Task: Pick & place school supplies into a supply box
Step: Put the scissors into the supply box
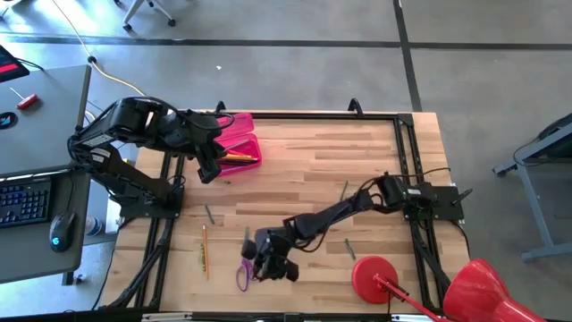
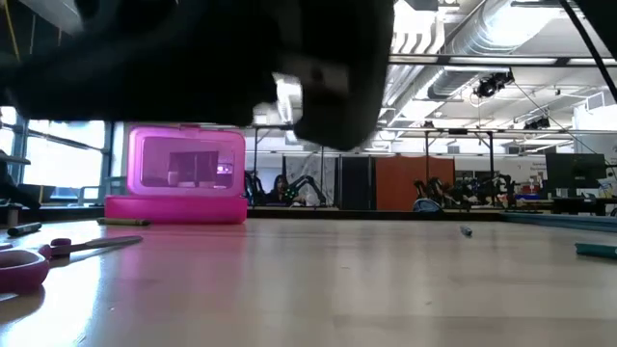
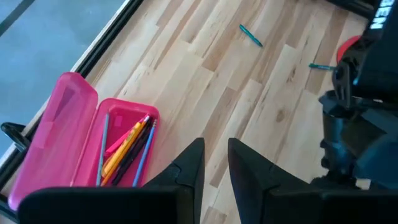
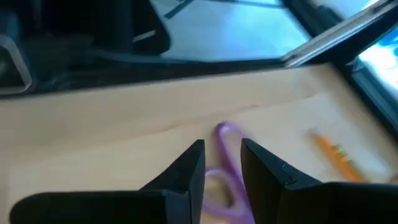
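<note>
One pink case, one pair of scissors, a handful of loose pens and pencils, two dark arms.

On the wooden bench there is one bright pink rectangular plastic supply box with its hinged lid open, holding several thin pencils and pens, about five, though they overlap too much for a sure count. One pair of small purple-handled scissors lies near the front edge. Loose on the boards are one orange pencil and roughly four thin grey-green pens, some too small to be sure of. One red round disc with a handle sits at the front right. Two arms, each ending in one two-fingered pincer: left pincer, right pincer.
</note>
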Motion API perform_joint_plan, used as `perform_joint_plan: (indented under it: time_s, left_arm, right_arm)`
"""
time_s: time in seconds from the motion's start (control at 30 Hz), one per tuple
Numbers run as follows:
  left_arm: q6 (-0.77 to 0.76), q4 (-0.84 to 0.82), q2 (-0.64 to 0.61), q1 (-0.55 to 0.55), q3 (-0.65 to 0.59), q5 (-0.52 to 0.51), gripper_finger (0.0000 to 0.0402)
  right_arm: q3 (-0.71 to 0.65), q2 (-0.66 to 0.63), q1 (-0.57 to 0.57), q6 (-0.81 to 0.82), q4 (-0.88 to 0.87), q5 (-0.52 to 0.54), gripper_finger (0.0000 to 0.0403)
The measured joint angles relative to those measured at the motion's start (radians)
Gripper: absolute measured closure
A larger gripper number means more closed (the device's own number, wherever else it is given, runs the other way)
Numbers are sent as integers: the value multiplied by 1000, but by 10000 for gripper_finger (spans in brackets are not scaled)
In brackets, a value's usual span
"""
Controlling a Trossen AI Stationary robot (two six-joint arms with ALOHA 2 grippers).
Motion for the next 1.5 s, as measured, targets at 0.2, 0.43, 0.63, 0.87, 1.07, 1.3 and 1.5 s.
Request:
perform_joint_plan:
  time_s: [0.2,0.43,0.63,0.87,1.07,1.3,1.5]
  left_arm:
    - [-44,17,0,0,0,23,300]
    - [-51,72,0,0,0,35,300]
    - [-40,91,0,0,0,35,300]
    - [-39,130,0,0,0,37,300]
    - [-38,134,1,0,0,53,300]
    - [-16,132,1,0,0,62,300]
    - [-1,130,1,0,0,80,300]
  right_arm:
    - [-3,5,1,32,20,118,325]
    - [-2,8,4,182,1,170,325]
    - [-2,8,28,196,-34,171,325]
    - [-2,29,29,183,19,139,325]
    - [-3,76,30,226,67,133,325]
    - [-3,78,31,226,37,173,325]
    - [2,106,27,195,-4,169,325]
